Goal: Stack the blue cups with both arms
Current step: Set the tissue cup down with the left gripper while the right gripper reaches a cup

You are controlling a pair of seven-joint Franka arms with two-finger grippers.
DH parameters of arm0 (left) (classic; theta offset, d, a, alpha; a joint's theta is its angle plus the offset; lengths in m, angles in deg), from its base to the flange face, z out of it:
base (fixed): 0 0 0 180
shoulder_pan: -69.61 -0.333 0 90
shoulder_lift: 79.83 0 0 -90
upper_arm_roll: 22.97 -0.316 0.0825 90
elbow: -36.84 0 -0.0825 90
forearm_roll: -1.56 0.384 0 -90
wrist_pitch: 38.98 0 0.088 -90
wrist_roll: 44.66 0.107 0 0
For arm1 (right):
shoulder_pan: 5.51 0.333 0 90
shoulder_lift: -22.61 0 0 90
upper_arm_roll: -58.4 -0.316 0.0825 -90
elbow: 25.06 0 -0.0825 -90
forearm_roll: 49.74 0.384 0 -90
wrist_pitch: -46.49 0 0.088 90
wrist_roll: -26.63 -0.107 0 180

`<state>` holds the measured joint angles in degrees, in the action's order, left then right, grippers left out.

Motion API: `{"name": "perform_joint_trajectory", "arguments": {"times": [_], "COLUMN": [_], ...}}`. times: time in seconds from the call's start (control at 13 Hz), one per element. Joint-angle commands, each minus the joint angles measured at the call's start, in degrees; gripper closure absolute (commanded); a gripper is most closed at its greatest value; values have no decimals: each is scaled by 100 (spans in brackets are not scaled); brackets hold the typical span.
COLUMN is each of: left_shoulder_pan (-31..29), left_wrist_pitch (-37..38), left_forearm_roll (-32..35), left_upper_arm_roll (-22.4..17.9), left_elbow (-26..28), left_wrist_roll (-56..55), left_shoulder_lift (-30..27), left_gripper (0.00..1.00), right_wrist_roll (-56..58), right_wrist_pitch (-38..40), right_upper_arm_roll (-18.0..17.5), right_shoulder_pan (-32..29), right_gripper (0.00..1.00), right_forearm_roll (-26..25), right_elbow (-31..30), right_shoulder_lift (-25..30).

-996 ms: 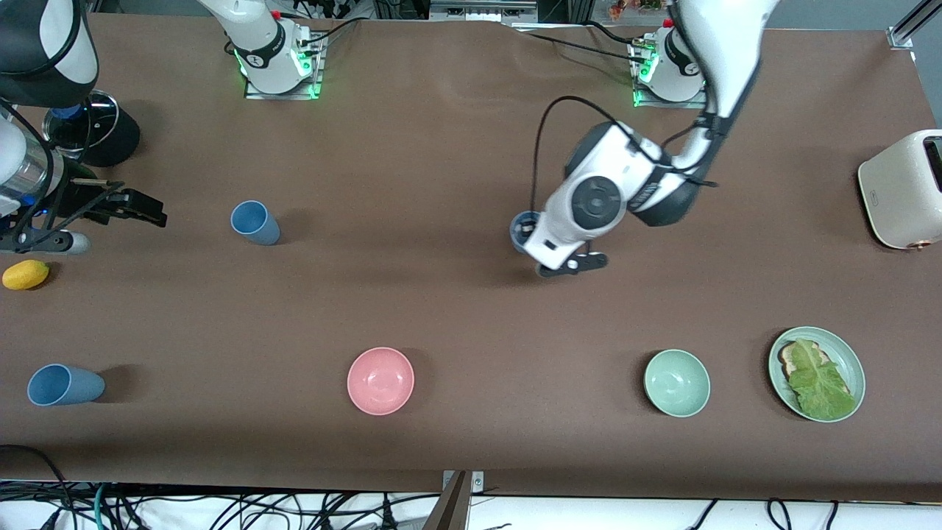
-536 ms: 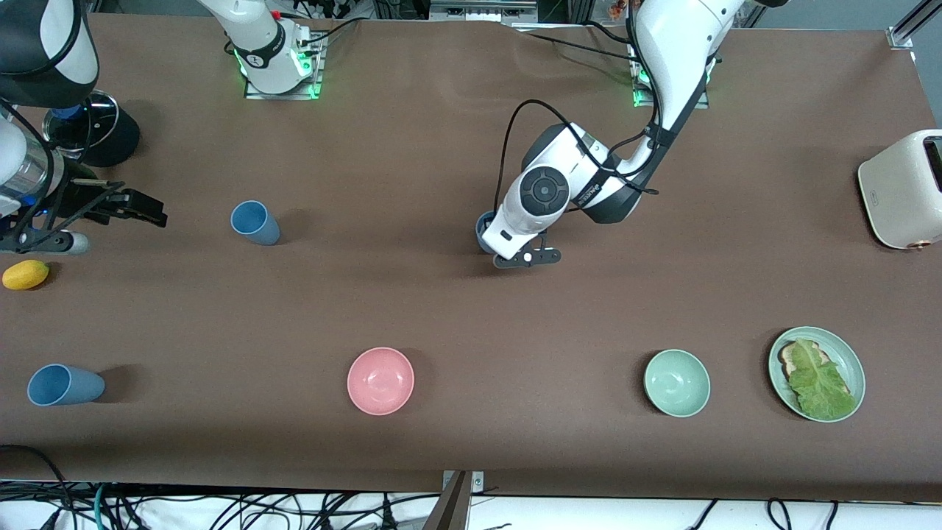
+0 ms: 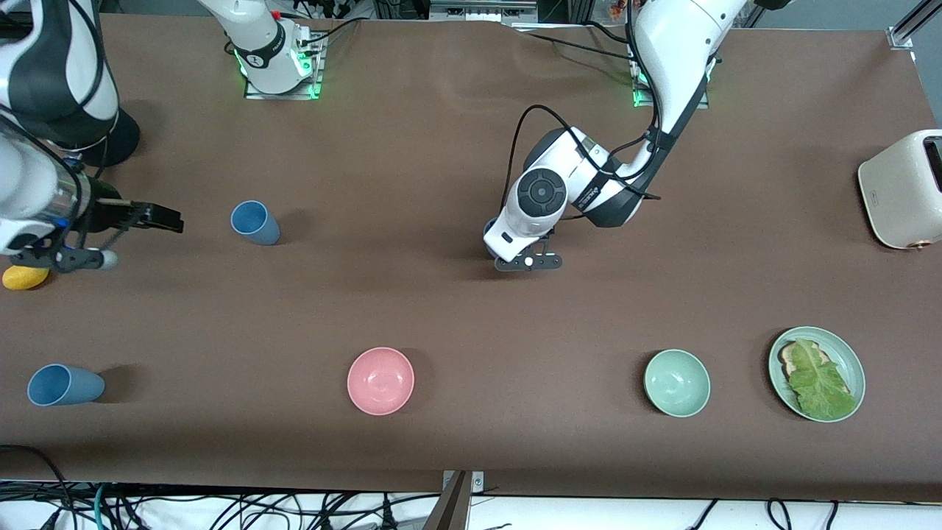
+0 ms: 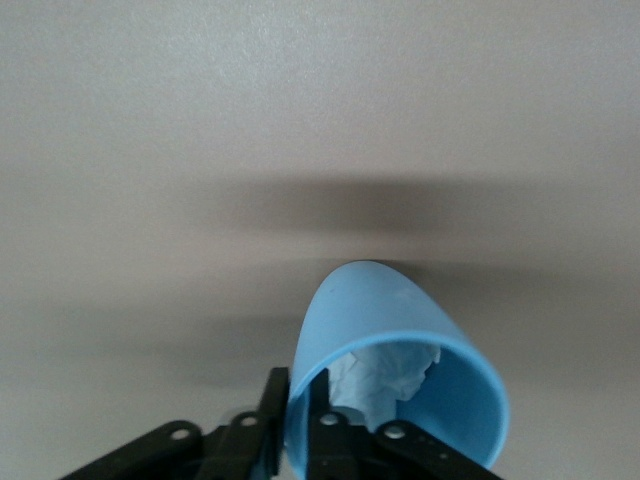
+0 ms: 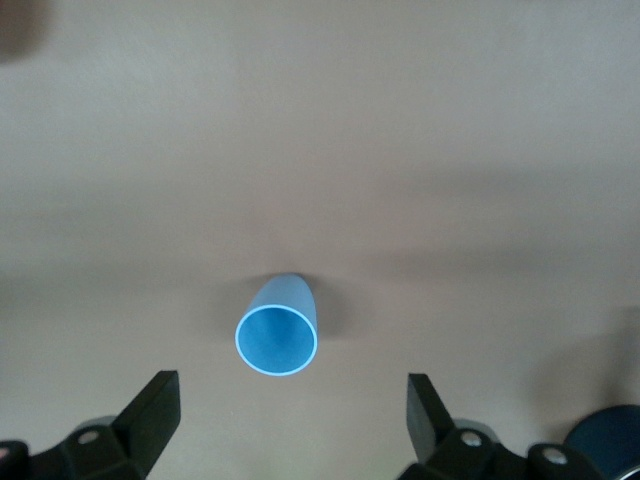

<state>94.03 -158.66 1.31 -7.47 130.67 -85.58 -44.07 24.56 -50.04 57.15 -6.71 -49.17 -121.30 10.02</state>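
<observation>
The left claw (image 3: 524,259), clenched on a blue cup's (image 4: 400,385) rim above mid-bench, hides most of it from the front. The right claw (image 5: 290,415), released, hangs facing another upright cup (image 3: 255,222).

1. Bench (image 3: 441,309): plain brown.
2. Three cups, all blue: one (image 3: 255,221) toward the right arm's end, one (image 3: 65,385) nearer the front camera, one (image 4: 400,375) in the left hand (image 4: 300,450) with something white crumpled inside.
3. Bowls: pink (image 3: 380,380), mint-green (image 3: 676,383).
4. Plate (image 3: 854,368): pale green, green leaf on it.
5. Arms: glossy white, black joints; both hands black.
6. Toaster (image 3: 904,190): cream.
7. Small yellow object (image 3: 22,277).
</observation>
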Motion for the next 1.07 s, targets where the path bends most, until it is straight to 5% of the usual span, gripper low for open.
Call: {"name": "perform_joint_trajectory", "arguments": {"times": [0.0, 0.23, 0.46, 1.0], "left_shoulder_pan": [-68, -463, -945, -2028], "left_wrist_pitch": [172, 1075, 2332, 3530], "left_forearm_roll": [69, 95, 104, 367], "left_upper_arm_roll": [-21, -21, -65, -206], "left_elbow": [-110, -337, -1127, -956], "left_wrist_roll": [-37, 109, 732, 2718], "left_shoulder_lift": [-244, -894, -1037, -2510], "left_gripper": [0, 0, 0, 0], "right_wrist_roll": [39, 39, 39, 356], "right_wrist_pitch": [-207, -1162, -2350, -3477], "right_upper_arm_roll": [-7, 1, 28, 98], "right_shoulder_pan": [6, 6, 5, -12], "right_gripper": [0, 0, 0, 0], "right_forearm_roll": [-5, -5, -5, -14], "right_elbow": [-524, -1716, -2976, -3743], "right_shoulder_lift": [167, 684, 1073, 811]}}
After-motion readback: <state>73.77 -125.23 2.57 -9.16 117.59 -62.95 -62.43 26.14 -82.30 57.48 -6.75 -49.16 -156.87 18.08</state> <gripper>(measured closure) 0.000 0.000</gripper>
